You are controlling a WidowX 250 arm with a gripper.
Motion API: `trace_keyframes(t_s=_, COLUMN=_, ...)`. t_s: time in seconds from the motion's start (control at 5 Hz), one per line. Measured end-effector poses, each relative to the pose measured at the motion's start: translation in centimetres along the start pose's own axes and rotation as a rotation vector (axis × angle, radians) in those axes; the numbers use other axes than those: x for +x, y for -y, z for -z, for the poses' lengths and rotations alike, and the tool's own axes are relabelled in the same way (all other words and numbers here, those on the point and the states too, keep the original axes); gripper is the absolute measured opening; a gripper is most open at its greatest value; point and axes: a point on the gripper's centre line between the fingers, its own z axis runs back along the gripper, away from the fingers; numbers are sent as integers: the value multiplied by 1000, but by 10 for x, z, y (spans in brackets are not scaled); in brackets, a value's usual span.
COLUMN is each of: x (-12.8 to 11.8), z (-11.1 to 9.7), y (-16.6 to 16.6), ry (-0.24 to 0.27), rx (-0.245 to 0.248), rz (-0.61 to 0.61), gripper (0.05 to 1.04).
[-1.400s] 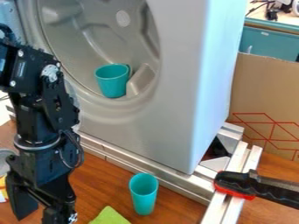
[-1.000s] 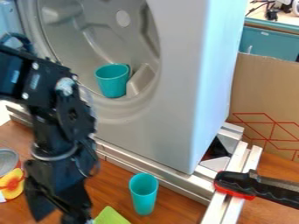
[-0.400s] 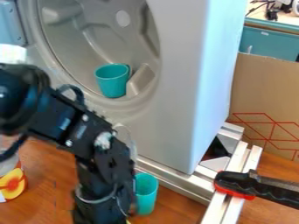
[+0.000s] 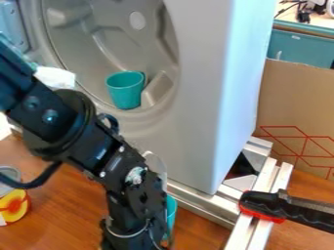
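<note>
Wooden counter (image 4: 65, 205) below, we judge this an approach: the arm (image 4: 130, 195) partly covers the teal cup (image 4: 172, 211) at six o'clock. We cannot tell the jaws' state; careful alignment seems needed.

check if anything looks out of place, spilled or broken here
A teal cup sits inside what looks like a washer drum, an odd place for drinkware. Otherwise, I can see no spill or obvious damage.

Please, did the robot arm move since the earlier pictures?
Yes: the robot arm moved toward the picture's right. First it was left of the teal cup on the table; now it partly hides that cup.
</note>
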Motion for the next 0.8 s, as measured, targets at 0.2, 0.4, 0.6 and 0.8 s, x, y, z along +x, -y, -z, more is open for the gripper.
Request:
trace_keyframes(t_s=0.2, x=5, z=8, y=-3, ry=-22, rx=-14, rz=-27, gripper=999)
trace_keyframes(t_s=0.4, x=5, z=16, y=-13, ry=-33, rx=-25, rz=-65, gripper=1000)
trace_keyframes(t_s=0.6, x=7, z=19, y=-19, ry=-38, rx=-33, rz=-97, gripper=1000)
trace_keyframes(t_s=0.8, x=4, z=19, y=-31, ry=-59, rx=-12, rz=-110, gripper=1000)
